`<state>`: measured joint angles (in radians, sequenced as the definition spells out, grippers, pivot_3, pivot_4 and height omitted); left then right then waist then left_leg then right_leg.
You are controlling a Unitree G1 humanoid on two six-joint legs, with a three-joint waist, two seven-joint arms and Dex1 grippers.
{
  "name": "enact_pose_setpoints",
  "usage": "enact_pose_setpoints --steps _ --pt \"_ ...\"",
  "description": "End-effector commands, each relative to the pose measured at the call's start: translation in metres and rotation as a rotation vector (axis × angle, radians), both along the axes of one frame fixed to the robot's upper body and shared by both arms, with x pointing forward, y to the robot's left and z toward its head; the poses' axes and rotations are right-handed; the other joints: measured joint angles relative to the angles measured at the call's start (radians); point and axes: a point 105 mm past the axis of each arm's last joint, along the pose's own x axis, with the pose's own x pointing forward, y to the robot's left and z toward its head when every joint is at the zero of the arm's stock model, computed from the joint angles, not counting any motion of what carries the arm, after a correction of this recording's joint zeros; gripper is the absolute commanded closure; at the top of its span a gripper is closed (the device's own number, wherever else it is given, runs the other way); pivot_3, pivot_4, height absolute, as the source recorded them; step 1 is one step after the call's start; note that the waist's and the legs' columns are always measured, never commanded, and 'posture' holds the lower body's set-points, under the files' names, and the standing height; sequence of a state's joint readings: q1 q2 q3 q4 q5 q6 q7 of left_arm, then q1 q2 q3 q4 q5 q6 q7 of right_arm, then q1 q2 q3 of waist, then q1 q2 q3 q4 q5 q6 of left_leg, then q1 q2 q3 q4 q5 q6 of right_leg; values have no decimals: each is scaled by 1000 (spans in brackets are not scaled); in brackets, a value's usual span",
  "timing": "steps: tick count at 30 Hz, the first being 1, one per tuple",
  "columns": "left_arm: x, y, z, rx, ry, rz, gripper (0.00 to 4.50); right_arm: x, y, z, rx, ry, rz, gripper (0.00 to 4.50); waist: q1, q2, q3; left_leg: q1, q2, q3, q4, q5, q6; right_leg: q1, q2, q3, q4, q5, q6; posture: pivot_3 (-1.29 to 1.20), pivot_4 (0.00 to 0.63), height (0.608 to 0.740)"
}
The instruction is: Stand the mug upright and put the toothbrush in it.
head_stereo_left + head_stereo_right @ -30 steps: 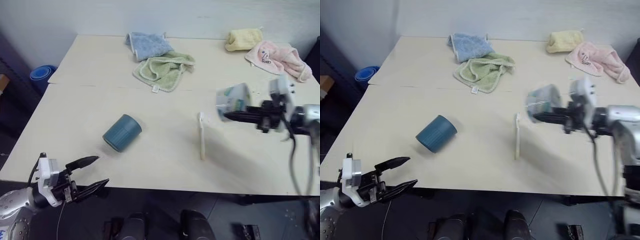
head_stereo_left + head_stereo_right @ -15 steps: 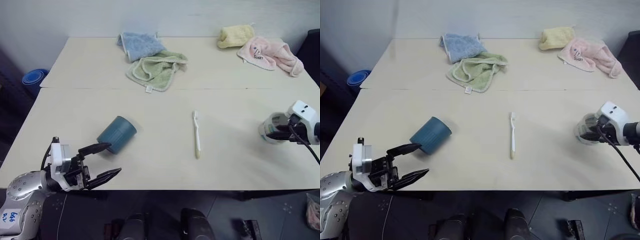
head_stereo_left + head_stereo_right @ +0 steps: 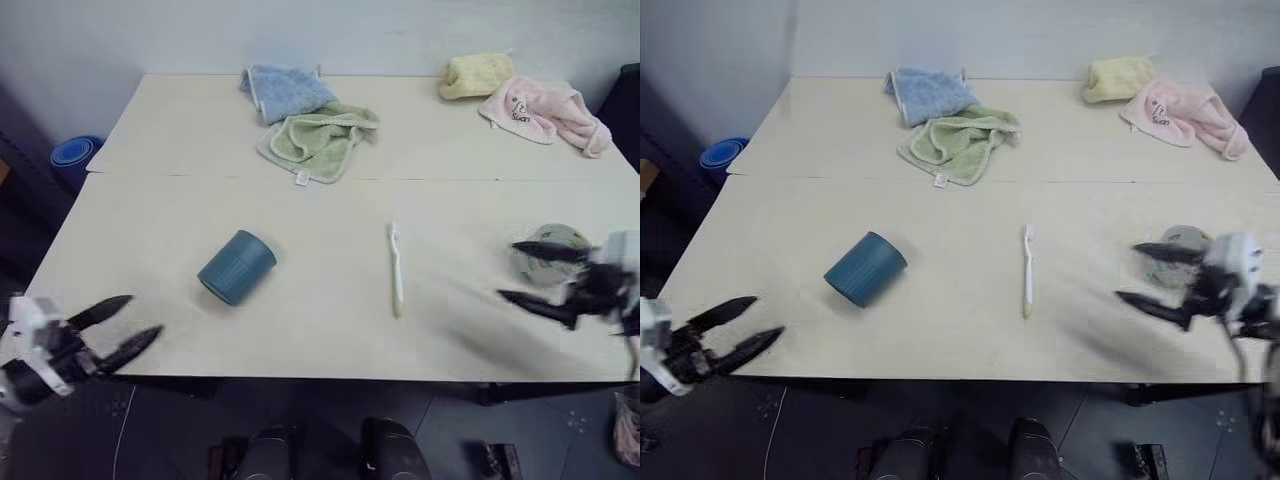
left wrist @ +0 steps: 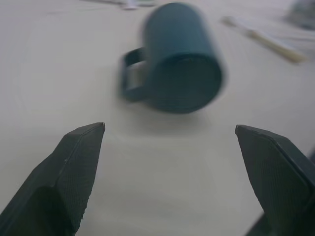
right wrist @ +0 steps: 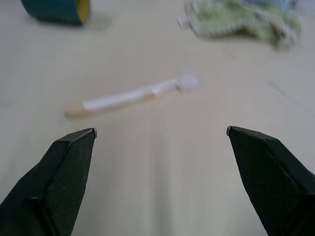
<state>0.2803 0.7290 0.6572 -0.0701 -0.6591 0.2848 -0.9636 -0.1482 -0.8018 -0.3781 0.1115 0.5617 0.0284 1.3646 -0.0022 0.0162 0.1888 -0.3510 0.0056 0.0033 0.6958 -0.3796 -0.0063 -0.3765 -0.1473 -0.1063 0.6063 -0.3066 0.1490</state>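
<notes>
Nearest, the left tool (image 3: 115, 325) hangs off the counter's (image 3: 300, 330) front edge with its fingers spread wide and nothing in them; the right tool (image 3: 535, 272) stands wide and empty too, over the counter's right side, just beside a roll of tape (image 3: 548, 250); past the left tool the mug (image 3: 238, 266) lies on its side, closed base towards that tool, handle to one side, well apart from both tools; the toothbrush (image 3: 396, 268) lies flat mid-counter, bristles away from the robot, between mug and tape; towels (image 3: 318, 140) sit at the far edge. Neither step looks begun; I judge righting the mug comes first, which calls for the left tool to reach forward and close on its wall.
</notes>
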Motion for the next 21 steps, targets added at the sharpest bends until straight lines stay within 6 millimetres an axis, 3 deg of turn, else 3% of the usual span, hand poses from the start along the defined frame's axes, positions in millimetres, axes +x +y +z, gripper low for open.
enact_pose_setpoints --steps 1,3,7,13,16,21 --pt "5 39 7 41 53 181 0 -10 42 11 53 -181 57 47 4 0 0 0 0 0 0 0 0 0 0 1 0 0 0 0 150 740" --pt "8 42 7 44 93 185 0 -11 51 10 91 -206 43 47 12 0 0 -1 -2 -2 1 0 0 0 -1 1 1 0 1 0 150 740" --pt "40 14 30 12 235 97 0 -24 78 5 202 -181 151 47 30 -3 -1 -1 -4 -8 2 -1 1 0 -2 1 3 1 2 0 150 740" --pt "93 -28 53 6 349 -8 0 -21 83 6 161 -208 140 47 23 -3 -1 -1 -6 -10 2 0 1 0 -2 2 6 1 2 0 150 740" --pt "121 -60 43 77 445 -78 0 -18 83 7 165 -214 117 47 14 -3 -1 -1 -6 -7 1 0 1 -2 -1 1 8 1 2 0 150 740" --pt "142 -80 16 239 533 -140 0 -17 84 7 169 -217 102 47 -5 -3 -1 -1 -6 -5 0 0 1 -2 0 2 7 1 2 0 150 740"
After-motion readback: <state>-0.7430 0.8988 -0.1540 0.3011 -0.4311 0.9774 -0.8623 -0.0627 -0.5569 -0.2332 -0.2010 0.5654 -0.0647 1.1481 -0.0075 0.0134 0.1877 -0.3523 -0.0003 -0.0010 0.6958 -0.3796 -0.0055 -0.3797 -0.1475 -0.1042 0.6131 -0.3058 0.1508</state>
